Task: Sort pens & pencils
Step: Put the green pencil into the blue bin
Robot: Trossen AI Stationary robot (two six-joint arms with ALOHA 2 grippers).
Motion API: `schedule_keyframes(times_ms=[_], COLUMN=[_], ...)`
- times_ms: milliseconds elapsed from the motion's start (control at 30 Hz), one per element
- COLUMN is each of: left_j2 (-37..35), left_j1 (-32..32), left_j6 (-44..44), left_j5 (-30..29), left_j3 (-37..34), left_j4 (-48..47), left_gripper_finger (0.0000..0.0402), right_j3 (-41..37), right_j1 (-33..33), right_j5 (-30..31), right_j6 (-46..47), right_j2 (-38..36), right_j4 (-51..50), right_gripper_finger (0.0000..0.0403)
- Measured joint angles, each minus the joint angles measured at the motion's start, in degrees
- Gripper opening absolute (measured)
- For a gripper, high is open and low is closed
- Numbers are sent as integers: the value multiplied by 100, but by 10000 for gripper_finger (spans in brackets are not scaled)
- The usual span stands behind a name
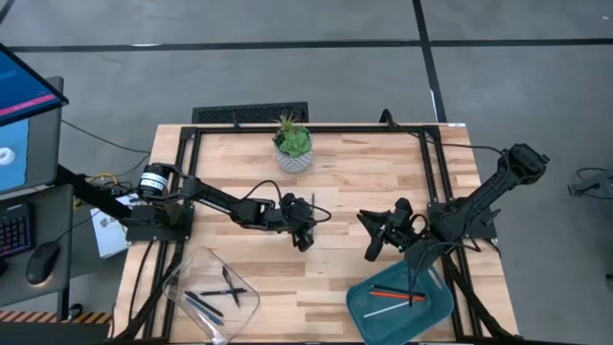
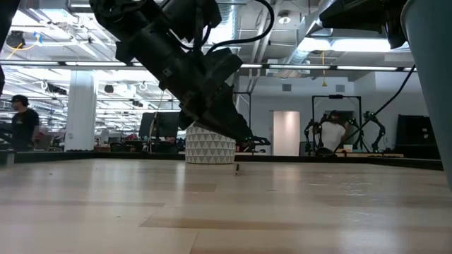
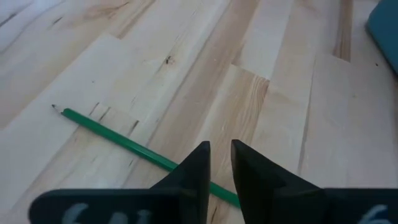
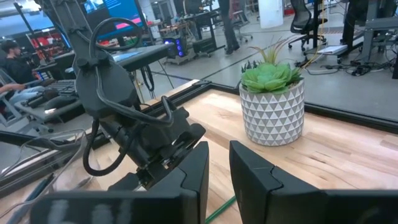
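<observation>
Left gripper [image 3: 220, 163], fingers nearly together above a green pencil [image 3: 118, 138] lying mid-table, hangs over its long axis crosswise, while the right gripper [image 1: 375, 241], narrowly parted and empty, waits nearby to its right, near the teal tray [image 1: 364, 305].

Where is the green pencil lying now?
The green pencil lies on the bare wood of the table near its middle, directly under the left gripper, passing beneath its fingers.

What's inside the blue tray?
The blue tray holds an orange-red pencil and a white one. A dark stick or cable crosses them; the right arm hides the tray's upper corner.
</observation>
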Motion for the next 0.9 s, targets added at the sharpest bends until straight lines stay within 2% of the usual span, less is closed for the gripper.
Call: schedule_keyframes(times_ms=[233, 533, 900], left_j2=[26, 1040, 1245], left_j1=[1, 125, 140], left_j6=[19, 41, 165], left_j5=[233, 771, 762], left_j3=[0, 122, 387], left_j4=[-28, 718, 617], left_gripper_finger=[33, 32, 32], right_j3=[0, -4, -4], right_j1=[0, 2, 2], right_j5=[0, -4, -4], right_j6=[0, 0, 0], right_j2=[0, -2, -2], right_j4=[-2, -20, -49], right_gripper_finger=[87, 87, 87])
